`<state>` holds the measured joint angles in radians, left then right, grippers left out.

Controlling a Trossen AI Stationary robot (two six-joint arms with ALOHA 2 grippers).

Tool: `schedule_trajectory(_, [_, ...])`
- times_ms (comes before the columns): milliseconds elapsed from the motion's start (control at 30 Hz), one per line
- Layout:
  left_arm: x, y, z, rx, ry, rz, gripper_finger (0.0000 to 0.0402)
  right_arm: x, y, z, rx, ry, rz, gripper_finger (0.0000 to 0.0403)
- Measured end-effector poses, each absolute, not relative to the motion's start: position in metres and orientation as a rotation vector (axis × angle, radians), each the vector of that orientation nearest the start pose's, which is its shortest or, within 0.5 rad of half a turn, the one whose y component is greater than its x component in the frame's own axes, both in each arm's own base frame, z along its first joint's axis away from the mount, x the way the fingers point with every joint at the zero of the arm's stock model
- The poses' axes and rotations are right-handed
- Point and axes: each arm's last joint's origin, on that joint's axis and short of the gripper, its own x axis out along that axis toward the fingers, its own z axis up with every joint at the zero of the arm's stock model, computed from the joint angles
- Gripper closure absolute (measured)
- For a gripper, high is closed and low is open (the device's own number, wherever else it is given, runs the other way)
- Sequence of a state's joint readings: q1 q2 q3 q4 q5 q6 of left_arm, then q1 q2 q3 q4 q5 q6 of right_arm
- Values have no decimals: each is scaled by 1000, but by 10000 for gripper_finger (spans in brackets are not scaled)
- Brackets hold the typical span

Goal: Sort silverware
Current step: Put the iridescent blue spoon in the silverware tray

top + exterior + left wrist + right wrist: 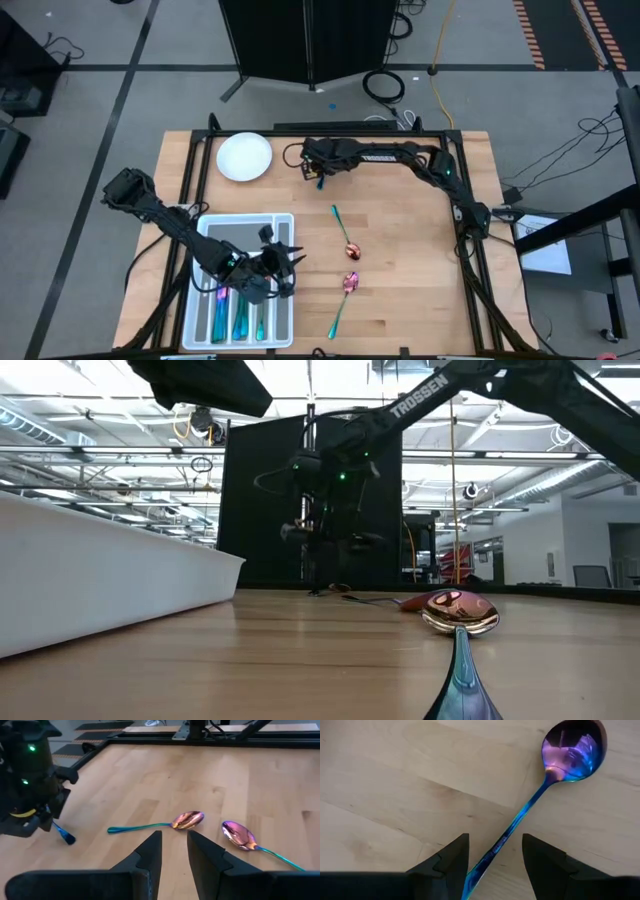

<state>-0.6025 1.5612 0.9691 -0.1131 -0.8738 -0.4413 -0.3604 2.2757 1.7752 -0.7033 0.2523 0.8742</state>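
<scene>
The silverware that shows loose is three iridescent spoons. One spoon (572, 747) lies on the wood at the far middle, and my right gripper (495, 845) is above it, pointing steeply down. The gripper is open, one finger on each side of the spoon's handle (512, 827), without touching it. Only the handle's blue tip (320, 182) shows from above. Two more spoons (345, 235) (345, 295) lie mid-table. My left gripper (290, 262) hovers open and holds nothing, at the right edge of the white tray (205, 225).
Several pieces of silverware (232, 318) lie in the tray's long compartments. A white round plate (244, 157) sits at the far left of the table. A dark frame (470, 290) runs along the table's sides. Bare wood (410, 290) lies to the right of the two spoons.
</scene>
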Motion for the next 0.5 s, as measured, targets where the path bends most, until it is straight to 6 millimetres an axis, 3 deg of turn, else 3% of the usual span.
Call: schedule_trajectory(500, [277,-164,225,11,456,340,308,437,-175,135,891,944,-1013,232])
